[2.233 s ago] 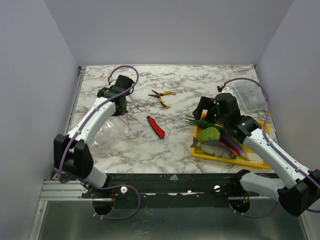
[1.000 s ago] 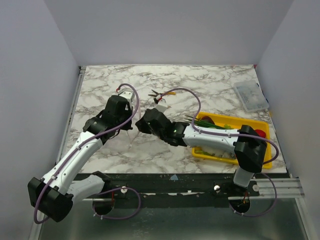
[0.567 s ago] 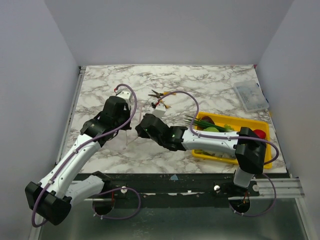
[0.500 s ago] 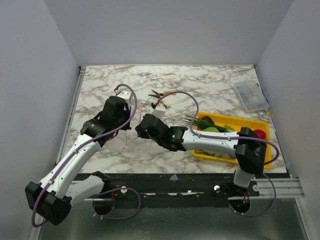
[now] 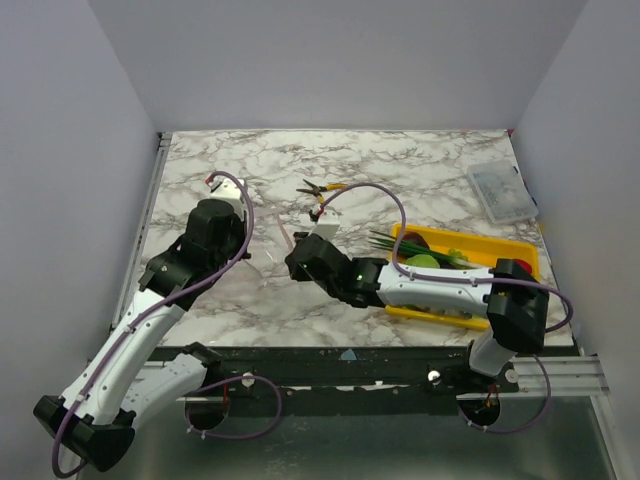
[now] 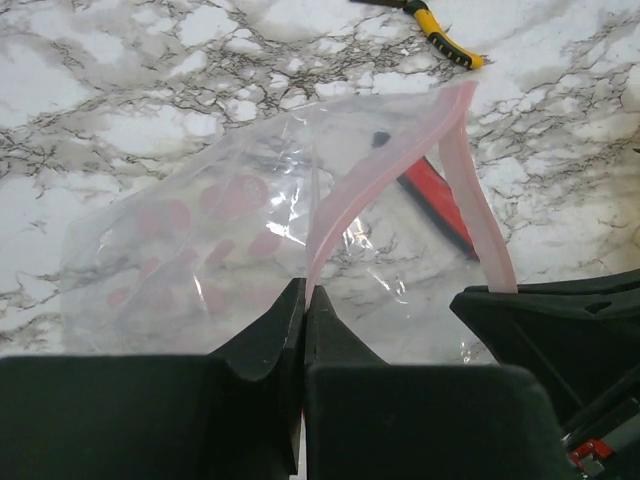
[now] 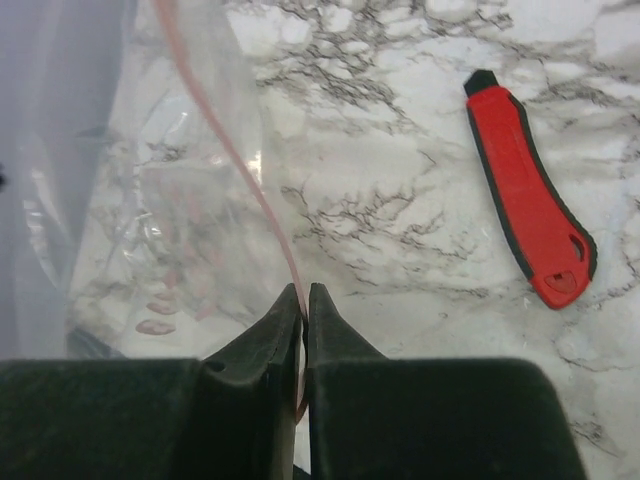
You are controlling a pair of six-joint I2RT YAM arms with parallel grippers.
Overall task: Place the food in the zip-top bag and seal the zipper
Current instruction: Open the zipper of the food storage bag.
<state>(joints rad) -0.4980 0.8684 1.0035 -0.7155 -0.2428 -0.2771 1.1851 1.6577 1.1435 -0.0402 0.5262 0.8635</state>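
The zip-top bag (image 6: 200, 230) is up off the counter (image 5: 400, 160) on its left-hand half, strung between the two arms with its mouth pulled apart. The zipper (image 6: 478, 215) is plainly unsealed: one pink lip runs to the left gripper (image 6: 305, 295), whose jaws are pinched shut on it, and the other lip runs to the right gripper (image 7: 303, 300), jaws likewise clamped tight on the strip. Inside I can make out no toy food, only clear film with faint pink blotches (print, by the look of it). The food (image 5: 425, 262) all sits over in the yellow tray (image 5: 470, 243) on the right, well apart from the bag. A red knife (image 7: 530, 230) lies on the marble just beside the bag, and the pliers (image 5: 325, 190) are farther back. So the opening is done, I'd say. The loading and sealing are all ahead, and with both arms occupied, one will have to let go first.
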